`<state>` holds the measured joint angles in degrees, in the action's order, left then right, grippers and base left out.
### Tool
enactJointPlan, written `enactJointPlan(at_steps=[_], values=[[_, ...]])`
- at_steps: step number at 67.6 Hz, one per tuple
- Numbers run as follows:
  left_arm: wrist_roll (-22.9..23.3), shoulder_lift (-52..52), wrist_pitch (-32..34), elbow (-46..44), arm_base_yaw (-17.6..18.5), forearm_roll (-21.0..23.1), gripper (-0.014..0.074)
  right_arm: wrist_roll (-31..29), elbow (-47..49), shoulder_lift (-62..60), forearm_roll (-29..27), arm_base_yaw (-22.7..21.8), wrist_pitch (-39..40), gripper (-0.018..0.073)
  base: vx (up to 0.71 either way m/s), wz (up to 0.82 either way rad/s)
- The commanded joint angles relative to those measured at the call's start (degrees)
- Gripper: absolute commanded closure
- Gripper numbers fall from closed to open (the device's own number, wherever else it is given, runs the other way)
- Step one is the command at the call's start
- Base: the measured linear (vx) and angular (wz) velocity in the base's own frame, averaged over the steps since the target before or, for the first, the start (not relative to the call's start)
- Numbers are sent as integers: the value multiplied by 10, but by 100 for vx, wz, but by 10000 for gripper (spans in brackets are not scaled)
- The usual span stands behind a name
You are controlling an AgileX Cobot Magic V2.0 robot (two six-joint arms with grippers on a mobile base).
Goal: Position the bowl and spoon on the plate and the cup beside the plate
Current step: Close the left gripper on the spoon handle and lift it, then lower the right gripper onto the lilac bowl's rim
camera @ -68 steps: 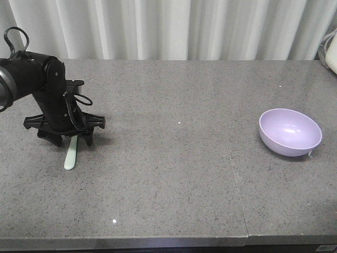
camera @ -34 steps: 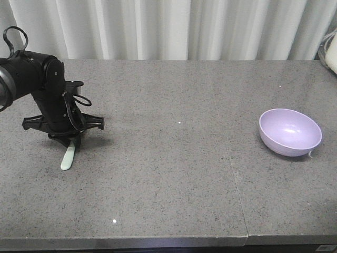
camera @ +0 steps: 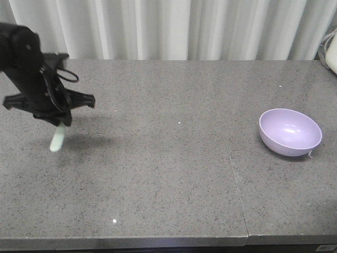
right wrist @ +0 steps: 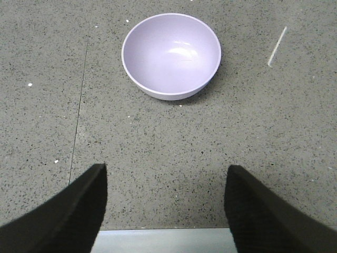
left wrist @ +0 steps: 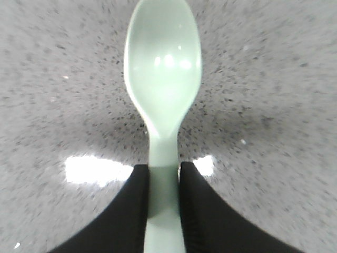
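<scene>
Left pincer (left wrist: 163, 179) clamped on spoon (left wrist: 163, 84) handle, head pointing away, well clear of table (camera: 168, 179) at far left. Bowl (right wrist: 171, 55) far right, ahead of the wide-open, empty right pincer (right wrist: 166, 211). No plate in view. Carry slowly: narrow grip, spoon could pivot

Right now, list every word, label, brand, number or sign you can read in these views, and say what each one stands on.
None: no word, label, brand, number or sign shows in any view.
The spoon, held in the left gripper, is plain.
The bowl is plain inside and out.
The table shows only speckled stone.
The right gripper, which is open, bears no marking.
</scene>
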<state>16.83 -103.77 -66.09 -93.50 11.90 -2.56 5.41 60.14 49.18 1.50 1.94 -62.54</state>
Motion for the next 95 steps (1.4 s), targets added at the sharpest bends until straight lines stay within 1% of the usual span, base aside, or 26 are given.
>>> enactJointPlan(at_steps=[1,7,26,48,61,72,86,95], values=[[-1,77,-9,-14,3,3,604,-3,16,-2,5,-4,33,87,0,0],[-14,121,-26,-14,3,3,604,-3,16,-2,5,-4,33,87,0,0],[-26,237,-57,-14,3,0,604,-3,16,-2,5,-4,33,87,0,0],[-28,340,-57,-12,3,0,603,-3,16,-2,5,-4,33,87,0,0],[-29,367,-57,-12,3,0,603,-3,16,-2,-1,-4,33,87,0,0],[-29,367,-57,-12,3,0,603,-2,16,0,-7,-4,32,87,0,0],[-29,367,-57,-12,3,0,603,3,16,37,26,-4,63,87,0,0],[-29,367,-57,-12,3,0,603,25,16,85,52,-5,87,87,0,0]])
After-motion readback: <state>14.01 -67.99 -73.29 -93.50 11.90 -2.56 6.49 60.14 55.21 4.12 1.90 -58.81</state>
